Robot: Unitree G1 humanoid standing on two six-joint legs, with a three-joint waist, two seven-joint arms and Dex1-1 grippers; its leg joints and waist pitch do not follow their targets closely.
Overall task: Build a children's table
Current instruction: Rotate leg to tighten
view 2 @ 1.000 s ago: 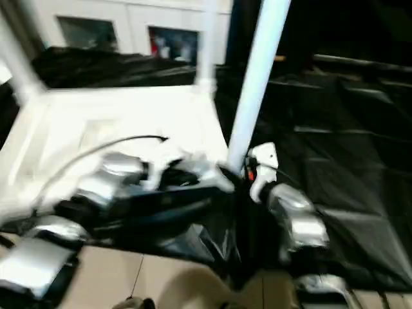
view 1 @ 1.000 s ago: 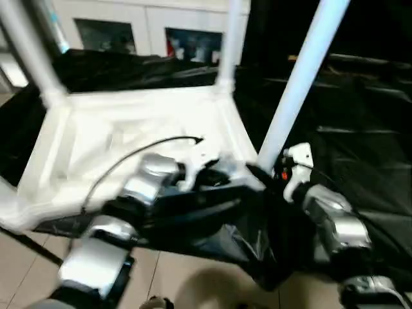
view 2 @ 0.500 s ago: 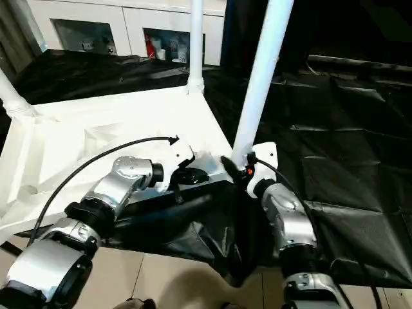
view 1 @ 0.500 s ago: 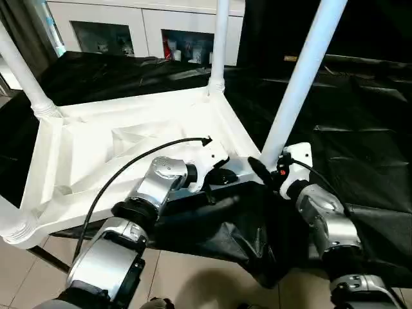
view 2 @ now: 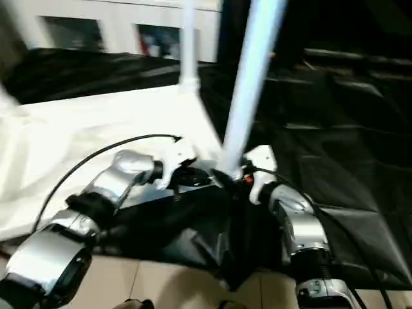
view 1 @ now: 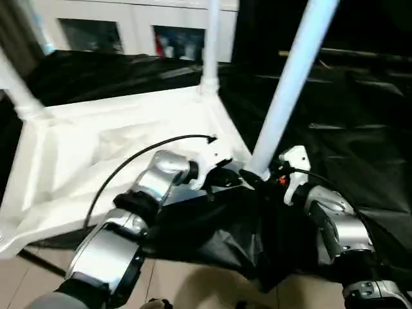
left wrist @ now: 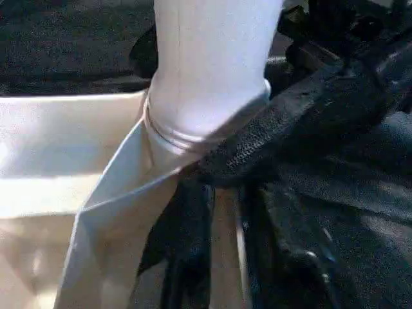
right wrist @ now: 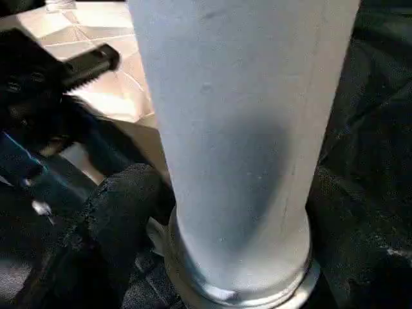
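children's table upside down, leg seated in corner socket

The table top is lying upside down on a sheet-covered surface, with the legs standing up from its corner sockets: one leg at the near right corner, another at the far right corner, and a third at the far left. The left gripper is sitting just left of the near right leg's base, and the right gripper is sitting just right of it. A cabinet is standing behind the table.
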